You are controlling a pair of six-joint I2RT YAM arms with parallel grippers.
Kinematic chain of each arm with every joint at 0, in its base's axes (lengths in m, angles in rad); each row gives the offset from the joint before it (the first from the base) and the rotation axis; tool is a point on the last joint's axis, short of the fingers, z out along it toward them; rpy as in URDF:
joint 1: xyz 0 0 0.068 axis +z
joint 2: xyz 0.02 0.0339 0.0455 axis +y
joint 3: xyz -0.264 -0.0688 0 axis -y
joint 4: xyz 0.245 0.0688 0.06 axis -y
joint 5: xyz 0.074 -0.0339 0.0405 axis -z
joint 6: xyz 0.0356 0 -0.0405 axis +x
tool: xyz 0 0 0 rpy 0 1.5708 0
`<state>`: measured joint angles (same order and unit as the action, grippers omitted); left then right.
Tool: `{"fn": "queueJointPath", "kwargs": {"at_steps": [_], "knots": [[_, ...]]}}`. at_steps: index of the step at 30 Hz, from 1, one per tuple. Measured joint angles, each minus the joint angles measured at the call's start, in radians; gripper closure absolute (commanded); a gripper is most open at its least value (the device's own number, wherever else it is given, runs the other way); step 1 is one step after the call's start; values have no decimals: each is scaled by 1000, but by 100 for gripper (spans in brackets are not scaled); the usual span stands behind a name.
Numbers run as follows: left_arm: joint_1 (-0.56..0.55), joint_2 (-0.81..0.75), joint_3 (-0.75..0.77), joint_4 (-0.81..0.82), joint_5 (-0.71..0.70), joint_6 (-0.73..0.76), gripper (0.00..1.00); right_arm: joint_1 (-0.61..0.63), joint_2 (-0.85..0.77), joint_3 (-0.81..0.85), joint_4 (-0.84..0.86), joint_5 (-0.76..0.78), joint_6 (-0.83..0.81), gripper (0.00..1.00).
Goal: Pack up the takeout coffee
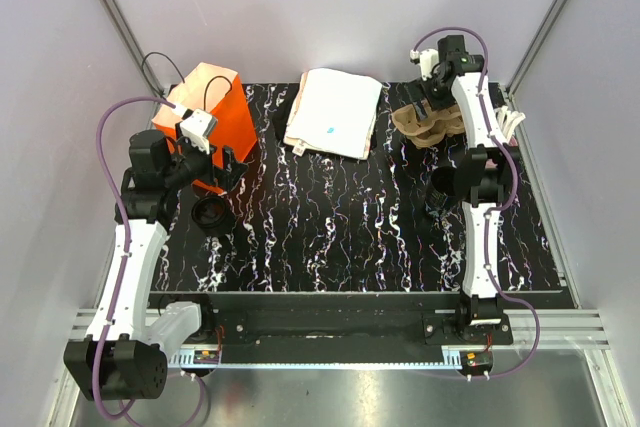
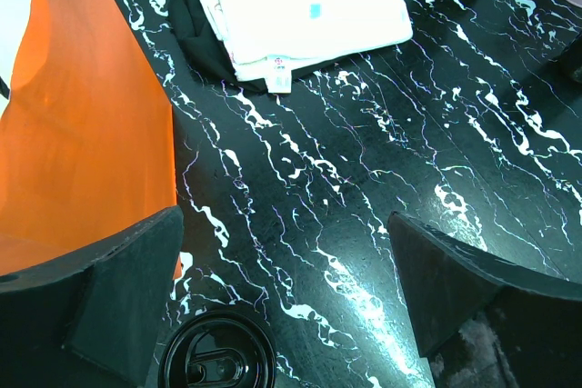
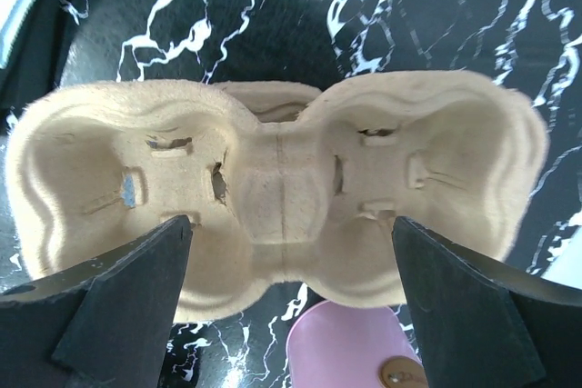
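My left claw (image 2: 284, 215) and right claw (image 3: 291, 224) gape empty. The right hovers over the pulp cup carrier (image 3: 282, 197); the takeout coffee (image 1: 440, 195), I judge, stands in front of it, toward that arm's base.

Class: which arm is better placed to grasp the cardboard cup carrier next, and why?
Right. The right end effector, open, hangs directly over the cup carrier; the left end effector is far off, beside the orange bag.
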<state>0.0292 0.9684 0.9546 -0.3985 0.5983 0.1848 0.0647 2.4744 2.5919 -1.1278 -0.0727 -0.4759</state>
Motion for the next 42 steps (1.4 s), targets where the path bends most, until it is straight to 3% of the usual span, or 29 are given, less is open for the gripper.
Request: {"fn": "queueJointPath", "kwargs": {"at_steps": [17,25,35,42], "knots": [[0,0,0,0,0,0,1,0,33,39,-27,-2,-5,26],[0,2,0,0,0,0,1,0,50,40,-29,-26,-7,30],[0,2,0,0,-1,0,1,0,61,40,-28,-27,-8,53],[0,2,0,0,-2,0,1,0,51,21,-20,-27,-7,55]]}}
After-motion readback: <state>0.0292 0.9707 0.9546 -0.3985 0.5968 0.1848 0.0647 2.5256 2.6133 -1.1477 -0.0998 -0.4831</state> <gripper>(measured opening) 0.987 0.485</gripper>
